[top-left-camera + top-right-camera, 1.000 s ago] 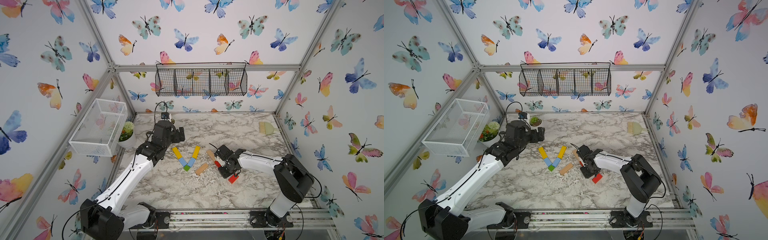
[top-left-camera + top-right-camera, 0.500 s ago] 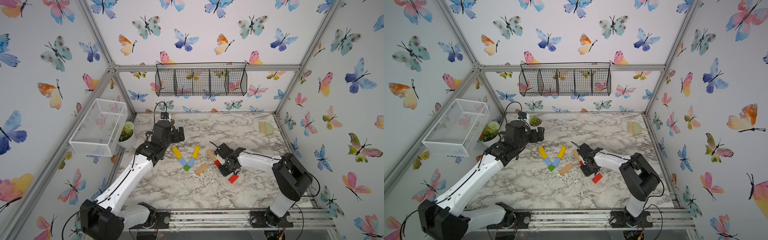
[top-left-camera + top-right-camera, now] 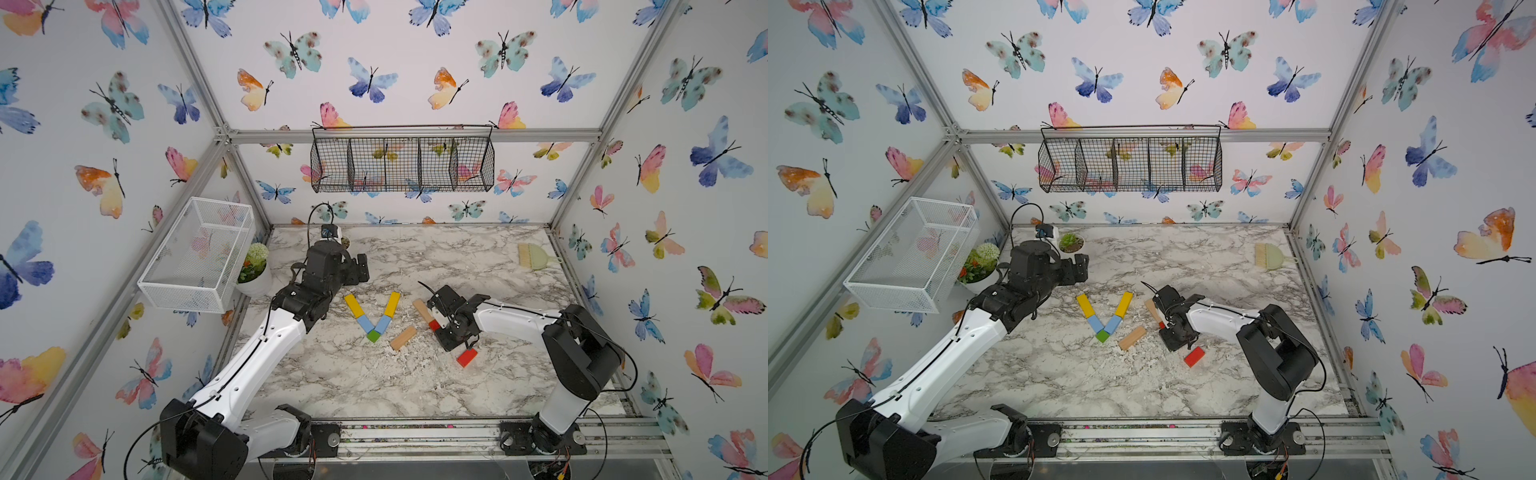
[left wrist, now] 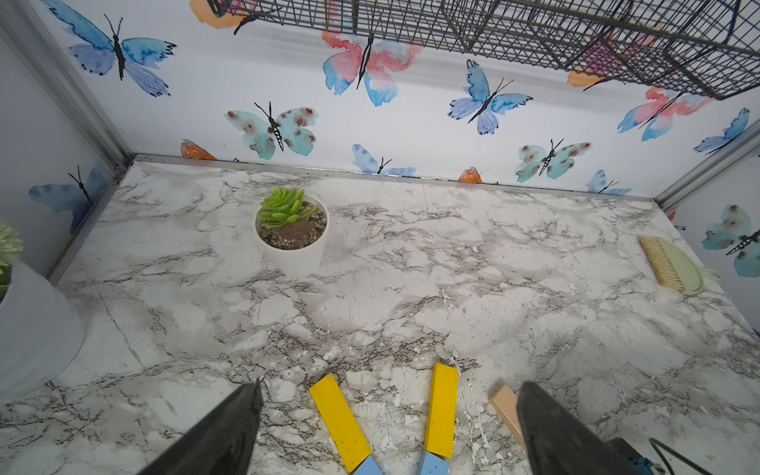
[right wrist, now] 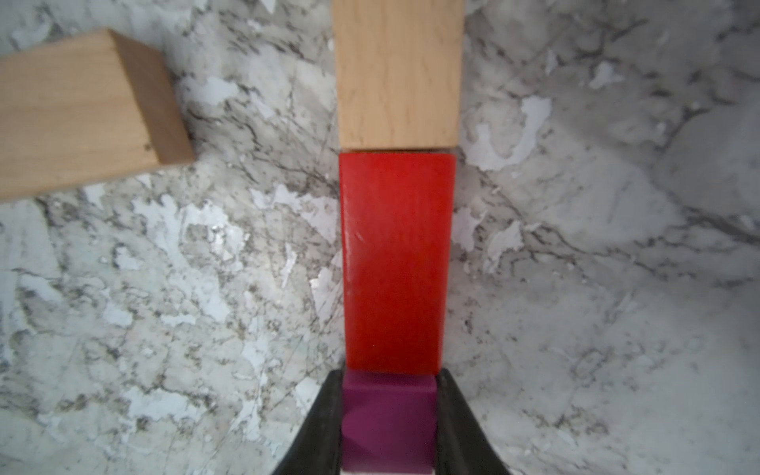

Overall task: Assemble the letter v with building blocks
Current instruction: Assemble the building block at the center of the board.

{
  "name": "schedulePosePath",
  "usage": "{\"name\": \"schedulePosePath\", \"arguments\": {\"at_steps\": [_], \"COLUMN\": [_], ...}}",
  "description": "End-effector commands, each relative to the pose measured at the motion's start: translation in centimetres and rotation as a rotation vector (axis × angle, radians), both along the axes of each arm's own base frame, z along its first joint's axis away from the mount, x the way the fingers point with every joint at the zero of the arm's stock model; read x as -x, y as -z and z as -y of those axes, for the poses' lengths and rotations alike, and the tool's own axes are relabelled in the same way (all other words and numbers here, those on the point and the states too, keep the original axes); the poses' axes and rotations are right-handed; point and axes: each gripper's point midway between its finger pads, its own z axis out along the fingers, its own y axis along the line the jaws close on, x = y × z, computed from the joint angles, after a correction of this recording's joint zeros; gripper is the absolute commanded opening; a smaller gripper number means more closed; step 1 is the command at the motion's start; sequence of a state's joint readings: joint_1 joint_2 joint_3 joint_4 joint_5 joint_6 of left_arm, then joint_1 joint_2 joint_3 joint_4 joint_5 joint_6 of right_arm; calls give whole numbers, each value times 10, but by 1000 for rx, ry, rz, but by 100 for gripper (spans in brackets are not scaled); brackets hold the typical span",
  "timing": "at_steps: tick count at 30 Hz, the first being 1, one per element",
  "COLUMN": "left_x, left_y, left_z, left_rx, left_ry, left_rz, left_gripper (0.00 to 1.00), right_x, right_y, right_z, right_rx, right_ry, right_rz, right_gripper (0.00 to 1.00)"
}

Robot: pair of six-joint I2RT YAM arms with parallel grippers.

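loose bar [image 3: 402, 337] just right of the v of blocks [image 3: 365, 323] — brush [image 3: 534, 257] far behind

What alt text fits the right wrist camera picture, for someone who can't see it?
The right gripper is shut on a magenta cube. Beyond the cube a red bar, then a tan bar, lie end to end in line on the marble table; a second tan bar lies apart, at an angle.
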State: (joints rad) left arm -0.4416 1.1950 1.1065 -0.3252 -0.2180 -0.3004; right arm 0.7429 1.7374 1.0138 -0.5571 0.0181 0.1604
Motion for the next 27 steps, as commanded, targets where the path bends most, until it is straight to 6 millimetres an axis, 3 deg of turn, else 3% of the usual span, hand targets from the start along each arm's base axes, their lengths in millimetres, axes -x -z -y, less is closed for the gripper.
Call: {"name": "schedulePosePath", "arguments": {"at_steps": [1,16,27], "left_x": [2,1,1], "left_y": [-7,-7,-7], "left_z": [-1,-2,-2], "left_rx": [21,22,22], "left_ry": [6,6,6], "left_rz": [22,21,20], "left_gripper": [97,97,97], "right_x": [1,-1,-3], "right_y": [11,15,12], "right_z": [3,5,5], "right_rx": [15,27,25], "right_ry": [-3,2,10], "right_rz": [-30,-33,-21], "right_gripper": [26,29,49]}}
